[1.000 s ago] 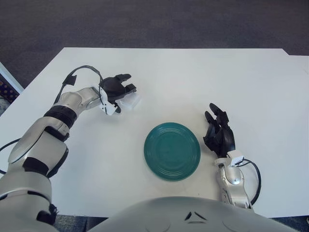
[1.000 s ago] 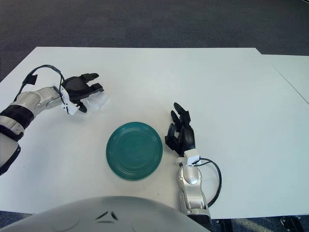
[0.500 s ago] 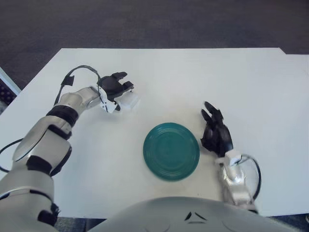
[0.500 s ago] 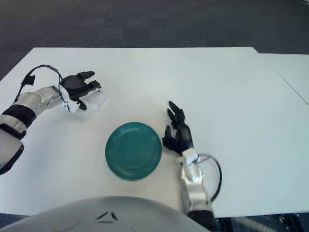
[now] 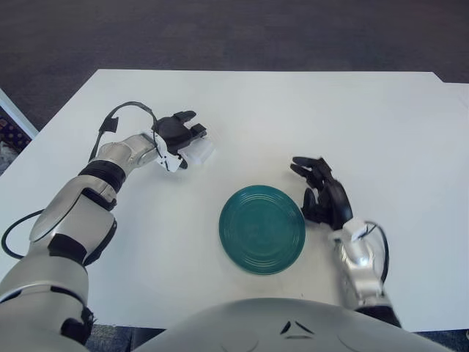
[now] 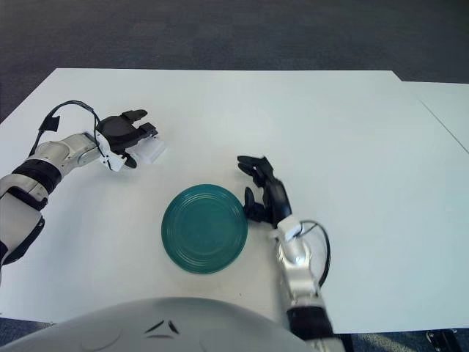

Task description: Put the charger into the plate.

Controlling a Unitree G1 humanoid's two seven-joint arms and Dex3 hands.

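Out on the far left of the white table [image 5: 308,110], the left hand [image 5: 174,133] is right on the charger [image 5: 198,152], a small white block lying on the tabletop. The dark fingers [image 6: 133,115] curl over its left end, thumb tucked below, though whether the hand truly grips the charger or not is hard to tell. The charger sits flat on the table, well apart from the plate.

The green plate [image 5: 262,229] lies near the robot, roughly centre, with nothing on it.

On the right, the right hand [image 5: 322,198] hangs just beside the plate's right rim, its fingers loosely bent and spread, pointing left over the table, holding nothing. A black cable [image 5: 380,246] loops at its wrist, and another cable [image 6: 69,108] arcs over the left wrist.
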